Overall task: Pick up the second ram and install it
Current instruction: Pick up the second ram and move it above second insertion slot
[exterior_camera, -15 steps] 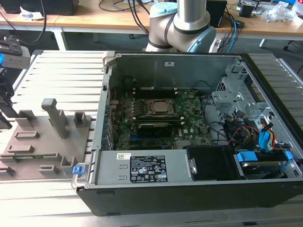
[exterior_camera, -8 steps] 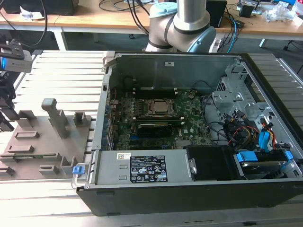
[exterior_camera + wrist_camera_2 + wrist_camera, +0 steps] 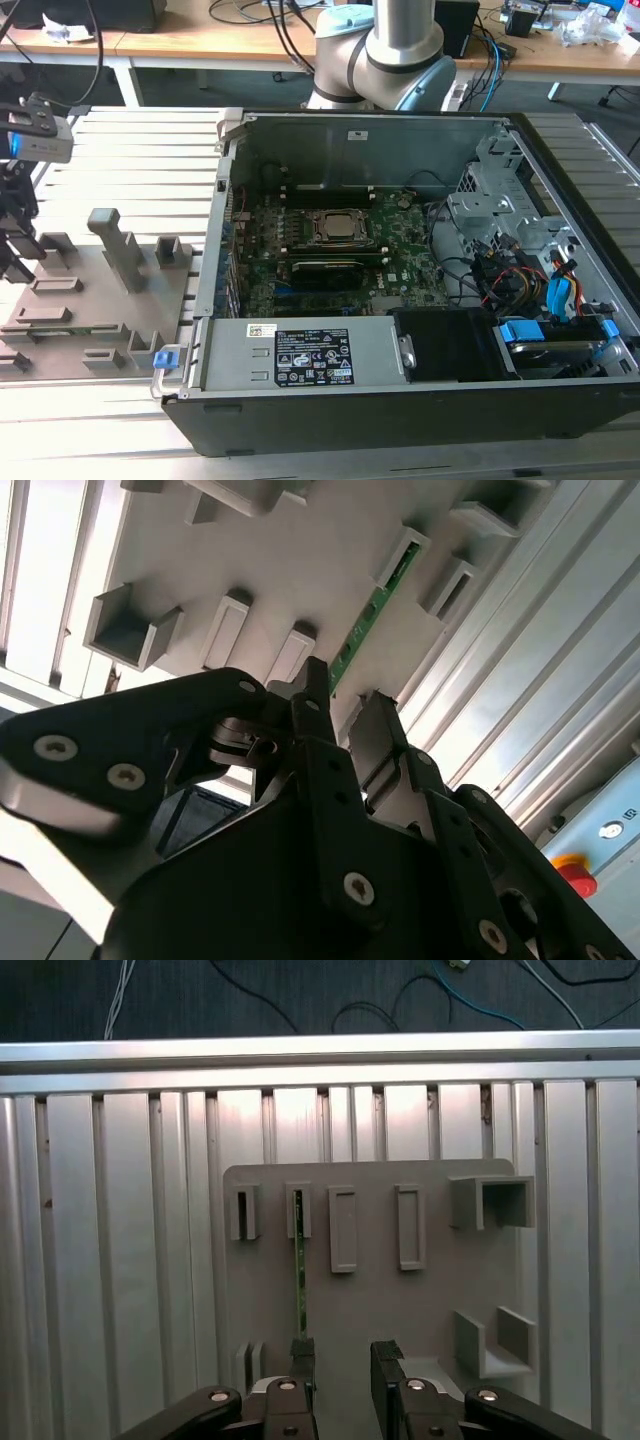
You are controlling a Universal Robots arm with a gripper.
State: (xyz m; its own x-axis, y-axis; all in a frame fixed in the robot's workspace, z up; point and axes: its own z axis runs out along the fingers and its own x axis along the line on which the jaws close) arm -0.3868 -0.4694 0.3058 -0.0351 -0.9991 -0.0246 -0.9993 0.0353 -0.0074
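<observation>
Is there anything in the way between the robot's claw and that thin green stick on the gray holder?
Nothing visible. In the first wrist view the open gripper hangs over the gray holder, and the green stick, standing in its slot, ends right by one finger with nothing between.

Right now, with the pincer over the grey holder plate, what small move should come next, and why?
Probably a slight sideways shift toward the second ram. In the first wrist view the open pincer hangs over the holder plate, holding nothing, and the green stick in its slot lines up with one finger rather than the gap. Centring should let the fingers straddle it.
</observation>
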